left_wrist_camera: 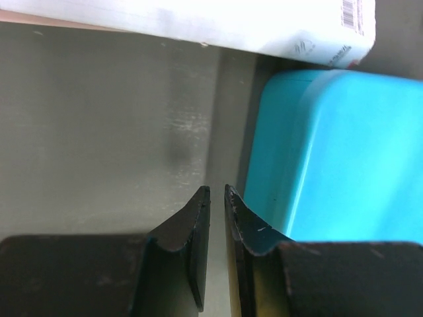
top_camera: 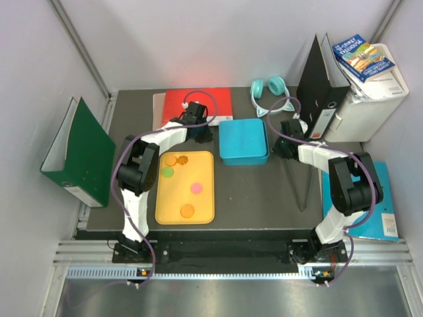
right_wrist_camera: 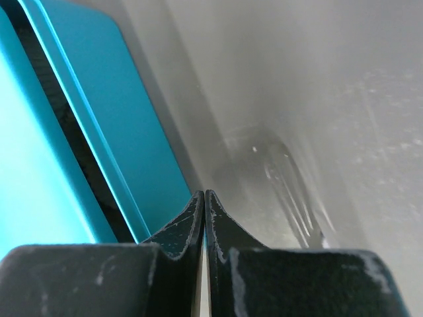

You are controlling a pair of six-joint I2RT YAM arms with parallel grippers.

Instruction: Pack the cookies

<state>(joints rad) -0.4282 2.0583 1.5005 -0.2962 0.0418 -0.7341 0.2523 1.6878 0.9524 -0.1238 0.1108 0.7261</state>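
Several cookies lie on a yellow tray (top_camera: 208, 214): an orange one (top_camera: 170, 160), a scalloped tan one (top_camera: 182, 159), a green one (top_camera: 168, 172), a pink one (top_camera: 196, 187) and another orange one (top_camera: 187, 211). A teal box (top_camera: 244, 140) with its lid not fully on stands to the right of the tray. My left gripper (top_camera: 206, 134) is at the box's left side, low over the table; its jaws (left_wrist_camera: 217, 191) are empty with only a slit between them, the box (left_wrist_camera: 330, 152) just to their right. My right gripper (top_camera: 283, 140) is at the box's right side, shut and empty (right_wrist_camera: 203, 195), beside the box wall (right_wrist_camera: 99, 119).
A red book (top_camera: 198, 105) lies behind the tray, its white edge in the left wrist view (left_wrist_camera: 198, 20). Teal headphones (top_camera: 268, 89), a black binder (top_camera: 320, 86), a white box with books (top_camera: 370, 79), a green binder (top_camera: 76, 152), a blue book (top_camera: 377, 205) and a thin wire object (top_camera: 301, 185) surround the area.
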